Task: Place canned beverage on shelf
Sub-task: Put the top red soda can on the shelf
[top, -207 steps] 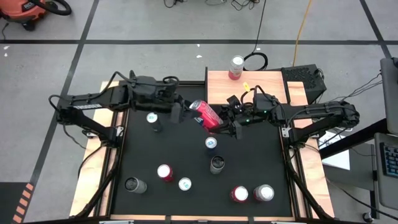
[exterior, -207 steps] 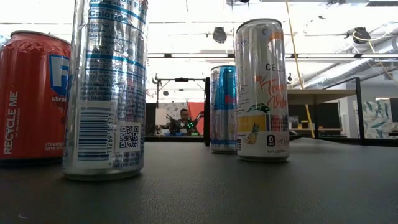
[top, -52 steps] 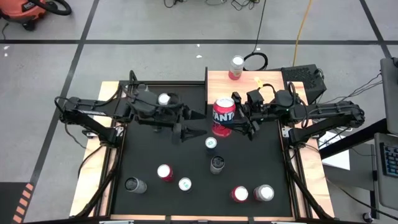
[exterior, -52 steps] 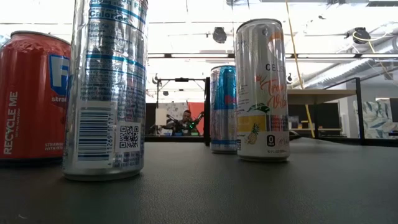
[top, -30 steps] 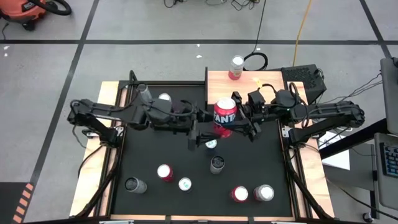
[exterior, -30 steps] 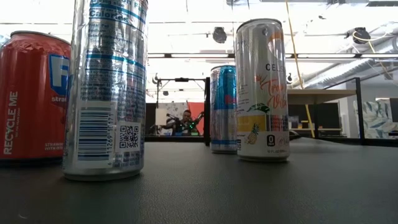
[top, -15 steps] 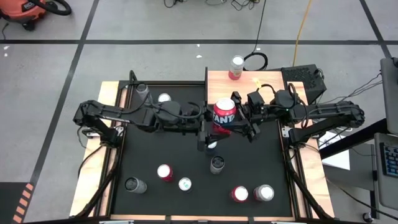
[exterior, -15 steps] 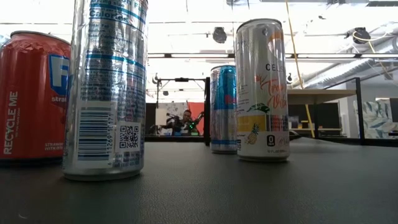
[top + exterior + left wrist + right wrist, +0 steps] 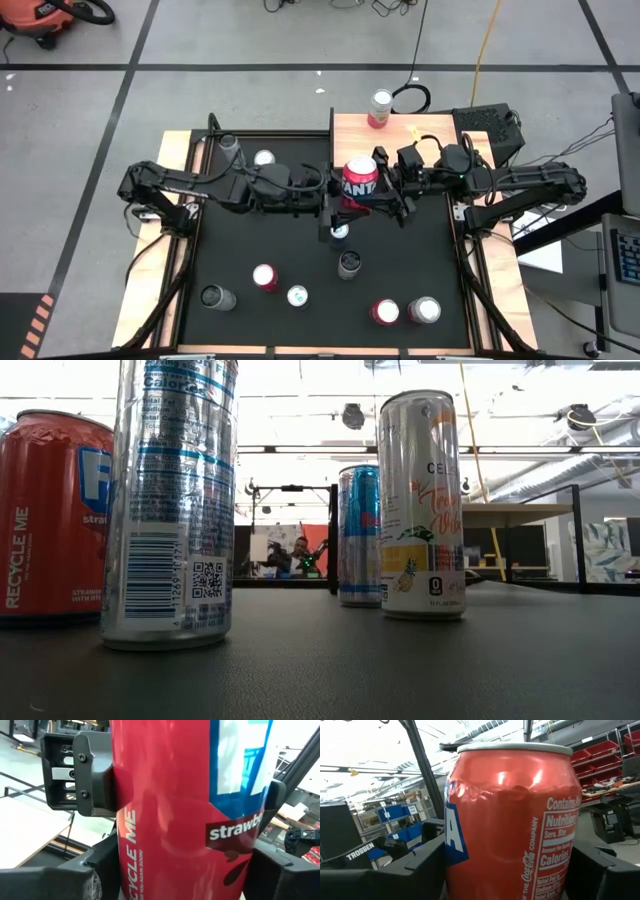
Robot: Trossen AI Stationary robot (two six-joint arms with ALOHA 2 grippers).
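A red soda can (image 9: 361,187) hangs above the middle of the black mat, between my two grippers. My right gripper (image 9: 379,190) is shut on it from the table's right. My left gripper (image 9: 337,204) has its fingers on it from the left. In the left wrist view the can (image 9: 185,810) fills the picture, and the right gripper's fingers (image 9: 92,780) show behind it. The shelf (image 9: 410,133), a light wooden board, stands at the far edge. A can (image 9: 380,108) stands on its far rim. My left gripper has the can's side walls (image 9: 125,870) between its two fingers, one finger (image 9: 75,877) on each side. The fingers come in level from the table's left. My right gripper pinches the can's side walls (image 9: 455,865) between its two fingers, coming from the table's right and slanting slightly upward. The can is lifted clear of the mat, roughly upright, its top leaning a little toward the far edge.
Several more cans stand on the black mat (image 9: 240,250). One can (image 9: 340,232) is just below the held can, and others (image 9: 265,277) (image 9: 424,310) stand nearer the front edge. In the low view, cans (image 9: 170,500) (image 9: 422,500) stand close up. Wooden strips (image 9: 150,290) edge the table.
My left gripper has moved toward the table's right, up to the red can, and now has a finger on each side of it. The can and my right gripper have moved up.
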